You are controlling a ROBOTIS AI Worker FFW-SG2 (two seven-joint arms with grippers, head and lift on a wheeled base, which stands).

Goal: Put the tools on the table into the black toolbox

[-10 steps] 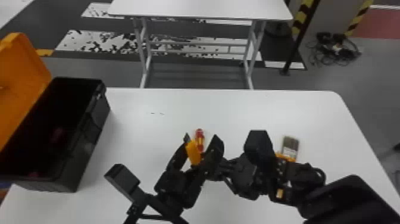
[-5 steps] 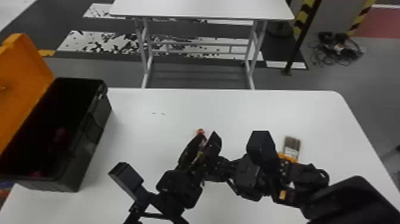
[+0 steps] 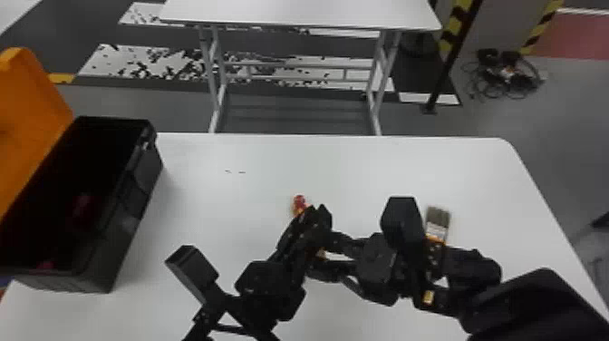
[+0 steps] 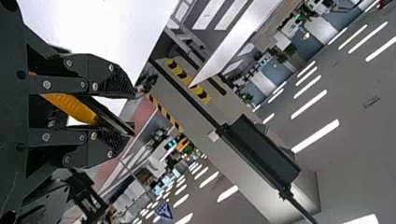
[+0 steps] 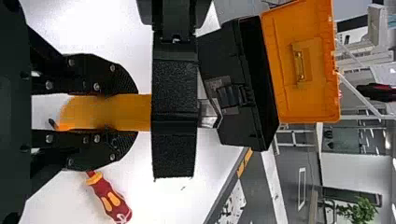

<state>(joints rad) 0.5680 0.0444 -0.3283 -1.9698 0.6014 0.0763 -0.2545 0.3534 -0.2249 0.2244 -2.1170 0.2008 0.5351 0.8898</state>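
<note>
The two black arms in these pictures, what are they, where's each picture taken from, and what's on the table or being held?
They are a robot's left arm and right arm. One picture looks down from its head; the sideways ones come from cameras on each wrist. On the white table sit a black toolbox, at the robot's left with its orange lid open, a red and yellow screwdriver, and a brush toward the right. The right gripper holds an orange-handled tool. The left gripper is at that tool too; whether it grips is unclear.
</note>
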